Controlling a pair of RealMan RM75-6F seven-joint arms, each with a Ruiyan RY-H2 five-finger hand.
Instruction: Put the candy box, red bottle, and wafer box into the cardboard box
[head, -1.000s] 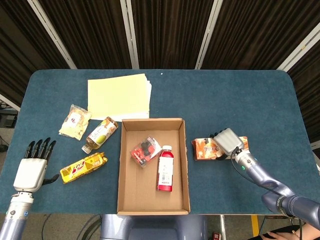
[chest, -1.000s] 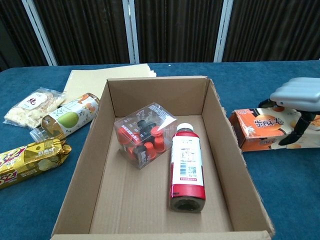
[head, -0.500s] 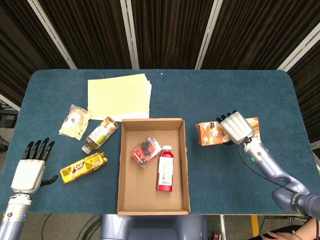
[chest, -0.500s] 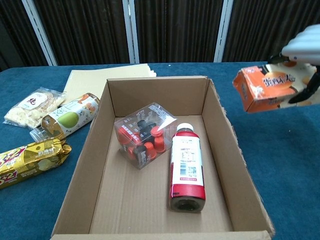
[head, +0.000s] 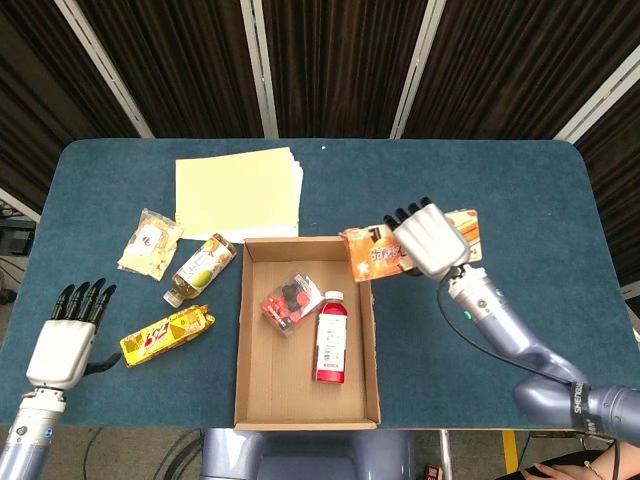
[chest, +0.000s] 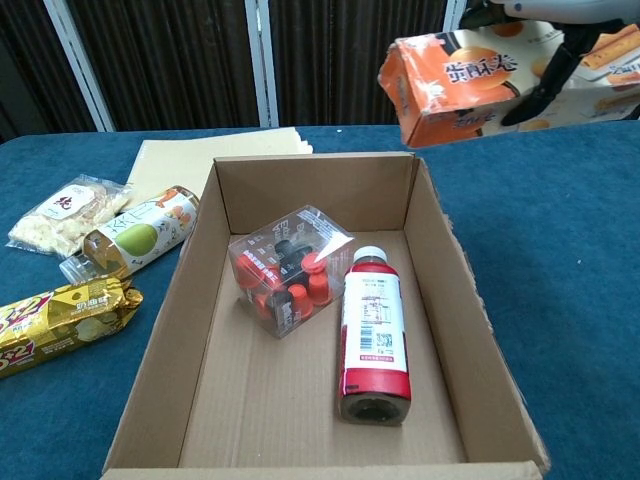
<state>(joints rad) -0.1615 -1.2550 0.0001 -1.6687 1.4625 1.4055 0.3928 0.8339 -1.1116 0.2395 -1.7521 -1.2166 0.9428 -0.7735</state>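
You are holding the orange wafer box (chest: 480, 85) aloft at the upper right of the chest view, above the cardboard box's (head: 249, 330) right rim.

Your right hand (head: 430, 240) is gripping the wafer box from above, fingers wrapped over its printed face, the carton tilting slightly. 1 second ago it was lying on the table at right of centre; it is now lifted and carried left. The candy box (head: 291, 302) and red bottle (head: 331, 337) are lying inside. Your left hand (head: 65, 343) is hovering empty at lower left, fingers apart.
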